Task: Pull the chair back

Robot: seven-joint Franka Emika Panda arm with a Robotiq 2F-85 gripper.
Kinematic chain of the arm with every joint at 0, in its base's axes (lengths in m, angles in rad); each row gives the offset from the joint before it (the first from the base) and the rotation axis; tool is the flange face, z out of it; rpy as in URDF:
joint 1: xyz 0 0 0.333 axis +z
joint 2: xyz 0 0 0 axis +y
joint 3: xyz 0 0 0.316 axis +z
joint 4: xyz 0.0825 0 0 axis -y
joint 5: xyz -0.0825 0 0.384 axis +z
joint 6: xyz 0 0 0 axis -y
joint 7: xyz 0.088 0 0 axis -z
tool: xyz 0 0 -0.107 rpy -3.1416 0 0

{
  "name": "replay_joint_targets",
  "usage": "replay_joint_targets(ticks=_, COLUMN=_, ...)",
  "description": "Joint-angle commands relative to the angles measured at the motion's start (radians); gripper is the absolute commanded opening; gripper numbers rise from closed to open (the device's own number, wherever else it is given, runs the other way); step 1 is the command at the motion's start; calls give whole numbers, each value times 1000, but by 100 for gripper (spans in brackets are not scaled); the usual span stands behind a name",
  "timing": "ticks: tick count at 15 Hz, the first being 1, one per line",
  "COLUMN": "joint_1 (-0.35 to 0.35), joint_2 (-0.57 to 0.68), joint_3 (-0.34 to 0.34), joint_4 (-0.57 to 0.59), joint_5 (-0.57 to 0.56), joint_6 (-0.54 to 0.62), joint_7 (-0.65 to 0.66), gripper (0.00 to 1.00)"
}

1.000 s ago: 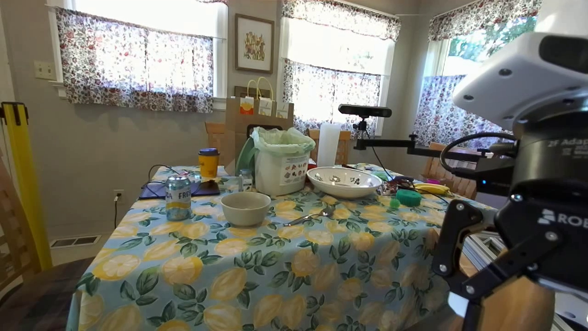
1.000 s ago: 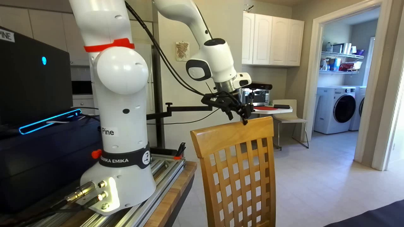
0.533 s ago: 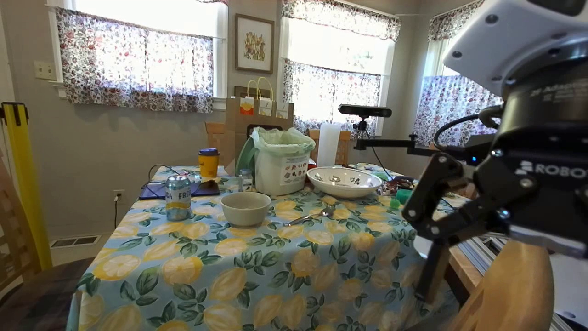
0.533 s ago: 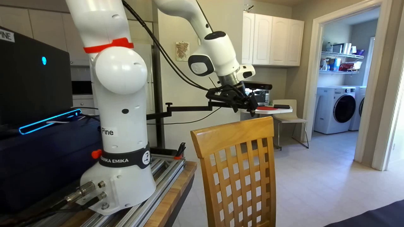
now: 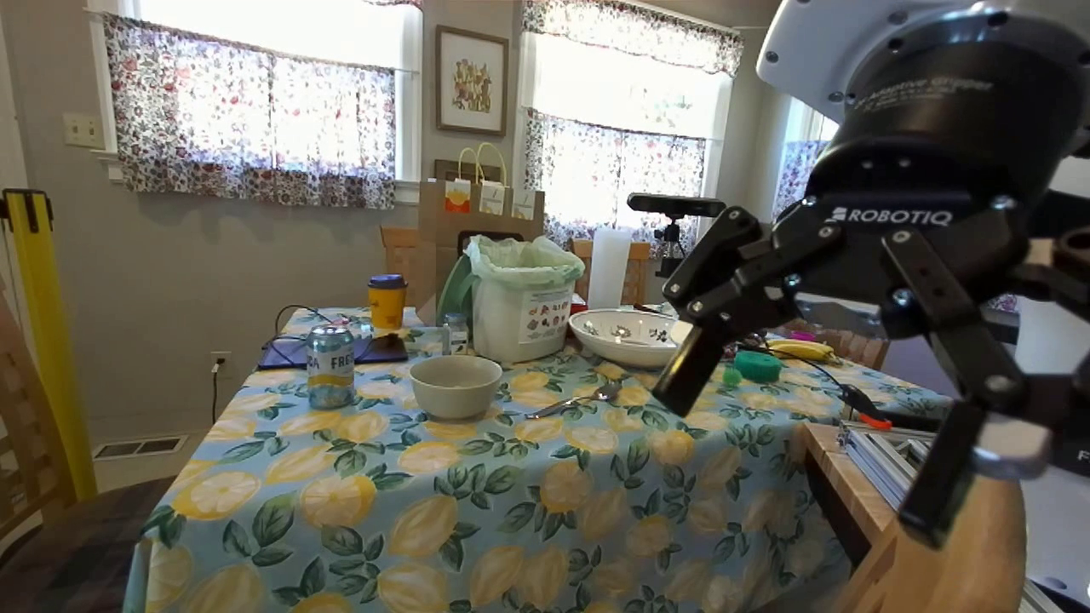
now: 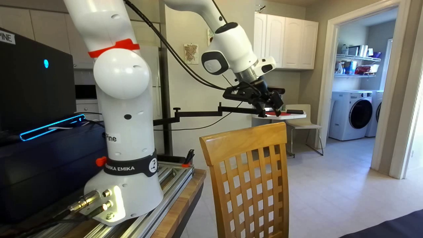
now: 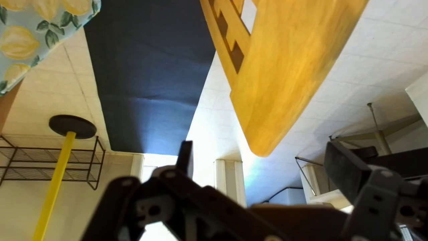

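The light-tan wooden chair stands beside the robot's bench, with its curved top rail (image 6: 244, 143) and lattice back in an exterior view. In an exterior view only part of the chair (image 5: 979, 553) shows at the lower right. My gripper (image 6: 270, 114) is above the right end of the rail, apart from it. In an exterior view the gripper (image 5: 802, 464) has its fingers spread wide with nothing between them. In the wrist view the rail (image 7: 284, 83) points down toward the gap of the open gripper (image 7: 261, 152), beyond the fingertips. The chair's seat and legs are hidden.
A table with a lemon-print cloth (image 5: 511, 477) bears a bowl (image 5: 456, 387), a can (image 5: 330, 366) and a white bin (image 5: 521, 315). A black camera arm (image 6: 198, 114) runs behind the gripper. A dark sheet (image 7: 150, 67) lies beside the chair in the wrist view.
My gripper has risen from the top rail and moved away from the robot's base, turning so both fingers show in an exterior view. The chair has not visibly moved.
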Motion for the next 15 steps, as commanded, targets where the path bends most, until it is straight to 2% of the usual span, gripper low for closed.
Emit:
replay_joint_targets(ticks=1, joint_1=-35, joint_2=-25, joint_3=32, joint_4=0, joint_5=58, joint_6=41, joint_7=6, gripper=100)
replay_joint_targets(ticks=6, joint_1=-27, joint_2=-41, joint_3=48, joint_4=1, joint_5=202, joint_6=120, joint_7=-52, gripper=100)
replay_joint_targets(ticks=7, joint_1=-24, joint_2=-20, joint_3=38, joint_4=1, joint_5=136, joint_6=104, joint_7=-5, gripper=100)
replay_joint_targets(ticks=15, joint_1=-24, joint_2=-24, joint_3=41, joint_4=1, joint_5=161, joint_6=118, joint_7=-9, gripper=100)
